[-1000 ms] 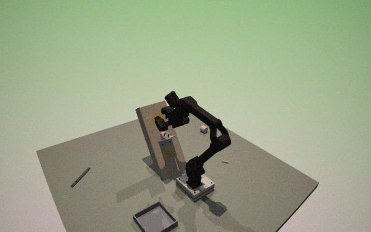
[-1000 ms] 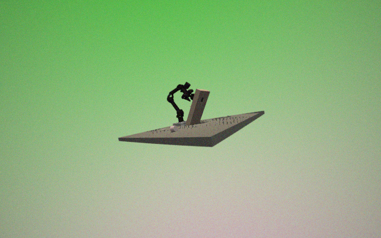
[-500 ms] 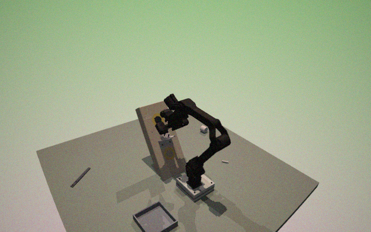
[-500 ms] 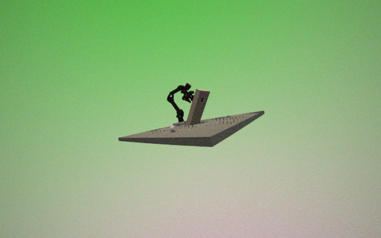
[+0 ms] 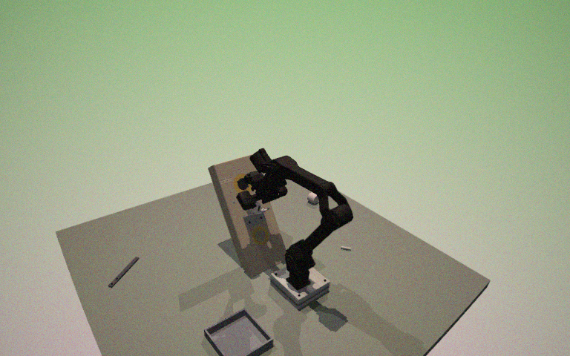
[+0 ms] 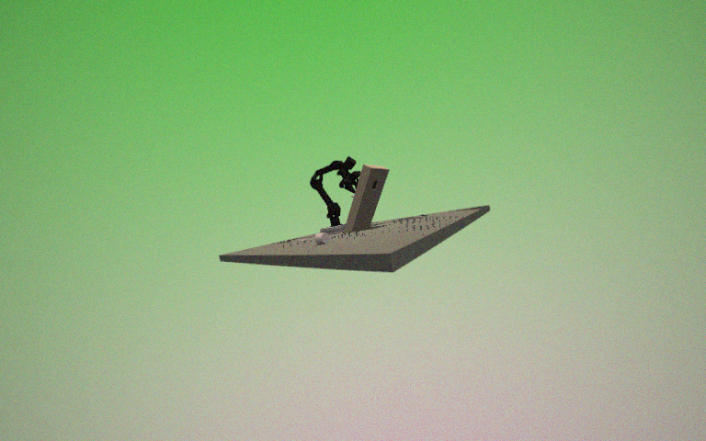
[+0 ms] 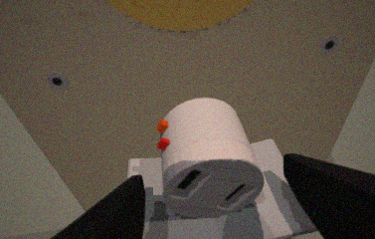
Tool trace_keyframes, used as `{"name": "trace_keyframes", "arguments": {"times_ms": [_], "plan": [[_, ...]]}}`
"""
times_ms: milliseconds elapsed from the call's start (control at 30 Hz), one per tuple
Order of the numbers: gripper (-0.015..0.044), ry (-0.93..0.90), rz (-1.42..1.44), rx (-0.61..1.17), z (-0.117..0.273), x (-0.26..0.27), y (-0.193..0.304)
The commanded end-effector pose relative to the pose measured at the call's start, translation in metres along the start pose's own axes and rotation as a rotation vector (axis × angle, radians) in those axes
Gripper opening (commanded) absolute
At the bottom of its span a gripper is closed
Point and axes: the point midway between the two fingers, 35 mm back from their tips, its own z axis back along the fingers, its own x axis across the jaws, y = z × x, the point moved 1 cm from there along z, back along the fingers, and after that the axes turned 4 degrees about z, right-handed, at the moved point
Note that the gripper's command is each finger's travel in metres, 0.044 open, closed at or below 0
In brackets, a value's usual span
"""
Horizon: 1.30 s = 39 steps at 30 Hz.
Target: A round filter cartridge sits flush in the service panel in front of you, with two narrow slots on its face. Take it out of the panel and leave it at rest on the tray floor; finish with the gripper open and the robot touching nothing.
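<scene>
White and slotted, the filter cartridge (image 7: 206, 131) sits low in the wrist view's centre, between the gripper's (image 5: 252, 206) (image 7: 214, 166) parted fingers. The gripper looks released, gripping nothing.

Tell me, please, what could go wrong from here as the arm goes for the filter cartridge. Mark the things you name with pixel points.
The cartridge (image 7: 206, 134) sits loose on a small ledge (image 7: 269, 154) against the leaning panel (image 5: 228, 211) (image 6: 364, 199) (image 7: 124, 65), so a nudge might roll it off. The open pincer (image 7: 214, 173) straddles it about evenly, but closing could still shove it sideways.
</scene>
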Motion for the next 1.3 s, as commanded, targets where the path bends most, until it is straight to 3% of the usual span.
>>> {"name": "trace_keyframes", "arguments": {"times_ms": [0, 367, 433, 800, 1033, 1267], "plan": [[0.0305, -0.006, 0.004, 0.011, -0.010, 0.001, 0.003], [0.0305, -0.006, 0.004, 0.011, -0.016, 0.001, 0.004], [0.0252, 0.000, 0.000, 0.004, -0.013, 0.000, 0.001], [0.0179, 0.000, 0.000, 0.004, -0.013, 0.000, 0.001], [0.0000, -0.001, 0.000, 0.003, -0.009, 0.000, -0.007], [0.0000, -0.003, 0.001, 0.002, -0.003, -0.001, -0.021]]}}
